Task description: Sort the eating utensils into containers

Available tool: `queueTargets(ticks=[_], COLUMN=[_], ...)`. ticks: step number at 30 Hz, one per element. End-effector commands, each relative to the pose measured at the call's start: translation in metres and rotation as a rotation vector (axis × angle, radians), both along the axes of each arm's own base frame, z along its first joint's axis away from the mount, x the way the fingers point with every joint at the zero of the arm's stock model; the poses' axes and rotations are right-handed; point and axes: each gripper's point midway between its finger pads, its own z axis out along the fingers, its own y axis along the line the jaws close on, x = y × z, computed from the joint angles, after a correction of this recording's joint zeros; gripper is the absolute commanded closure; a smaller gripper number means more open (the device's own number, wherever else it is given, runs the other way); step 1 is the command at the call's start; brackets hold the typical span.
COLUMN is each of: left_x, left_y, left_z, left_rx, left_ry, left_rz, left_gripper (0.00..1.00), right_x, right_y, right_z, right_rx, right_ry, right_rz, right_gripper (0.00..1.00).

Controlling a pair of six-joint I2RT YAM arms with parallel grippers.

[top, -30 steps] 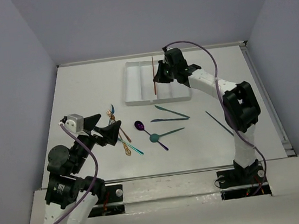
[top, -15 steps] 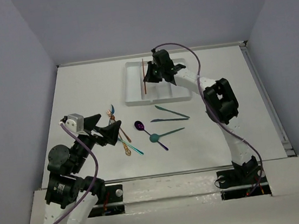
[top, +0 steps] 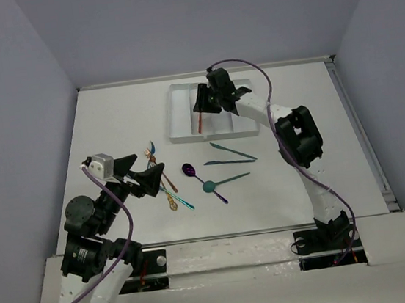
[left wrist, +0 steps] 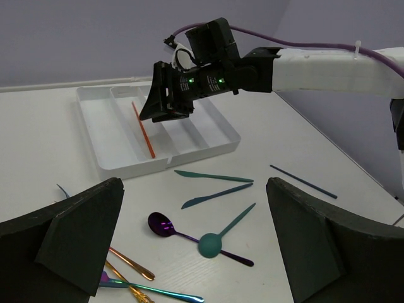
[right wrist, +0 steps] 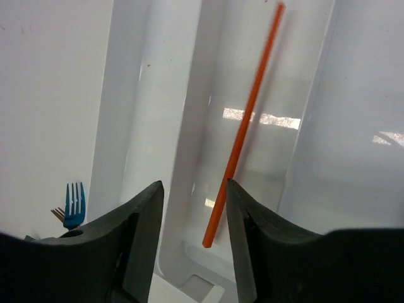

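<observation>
My right gripper [right wrist: 191,208] stands open above the tray [left wrist: 208,146], and the orange stick [right wrist: 243,132] lies free in one compartment. Next I should lift and fetch the dark stick [left wrist: 303,182].

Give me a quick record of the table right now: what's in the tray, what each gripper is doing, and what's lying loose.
seen in tray: one orange stick, lying flat in one compartment
right gripper: open, above the orange stick, not touching it
left gripper: open, empty, over the loose utensils
loose on table: two teal knives, teal spoon, purple spoon, dark stick, blue fork, copper pieces
</observation>
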Motion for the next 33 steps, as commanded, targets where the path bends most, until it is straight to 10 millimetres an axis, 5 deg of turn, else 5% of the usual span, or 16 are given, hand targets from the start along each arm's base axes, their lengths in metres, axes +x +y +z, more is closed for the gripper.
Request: queueTargets(ticks=[1, 6, 10, 12, 14, 15, 19, 25, 27, 30, 33], left_x=[-0.004, -0.007, -0.015, -0.018, -0.027, -0.032, -0.044, -0.06, -0.064, -0.07, -0.074], left_y=[-0.003, -0.003, -0.004, -0.004, -0.004, -0.002, -0.002, 0.001, 0.001, 0.001, 0.002], left_z=[0.021, 0.023, 0.029, 0.032, 0.039, 0.043, 0.05, 0.061, 0.064, 0.066, 0.068], left_rx=[-0.016, -0.019, -0.031, -0.04, -0.055, -0.065, -0.088, -0.125, -0.134, -0.146, -0.153], left_ry=[-0.057, -0.068, -0.095, -0.107, -0.136, -0.153, -0.185, -0.227, -0.238, -0.25, -0.259], left_rz=[-0.019, -0.026, -0.043, -0.046, -0.066, -0.067, -0.091, -0.121, -0.139, -0.16, -0.165], left_gripper=[0.01, 0.01, 0.01, 0.01, 0.01, 0.01, 0.01, 0.01, 0.01, 0.01, 0.01], right_x=[0.001, -0.012, -0.043, -0.07, -0.098, -0.128, -0.2, -0.266, -0.285, -0.291, -0.285], right_y=[0.003, -0.017, -0.069, -0.128, -0.164, -0.202, -0.266, -0.304, -0.314, -0.324, -0.321], right_z=[0.024, 0.065, 0.082, 0.07, 0.054, 0.034, 0.004, -0.002, -0.005, -0.012, -0.028], right_rx=[0.003, -0.024, -0.116, -0.209, -0.246, -0.287, -0.362, -0.525, -0.59, -0.634, -0.589], right_ry=[-0.049, -0.13, -0.14, -0.069, 0.008, 0.112, 0.323, 0.551, 0.639, 0.693, 0.729], right_rz=[-0.006, -0.026, -0.083, -0.189, -0.243, -0.301, -0.397, -0.43, -0.414, -0.372, -0.318], right_gripper=[0.43, 0.41, 0.45, 0.48, 0.49, 0.49, 0.49, 0.45, 0.34, 0.23, 0.23])
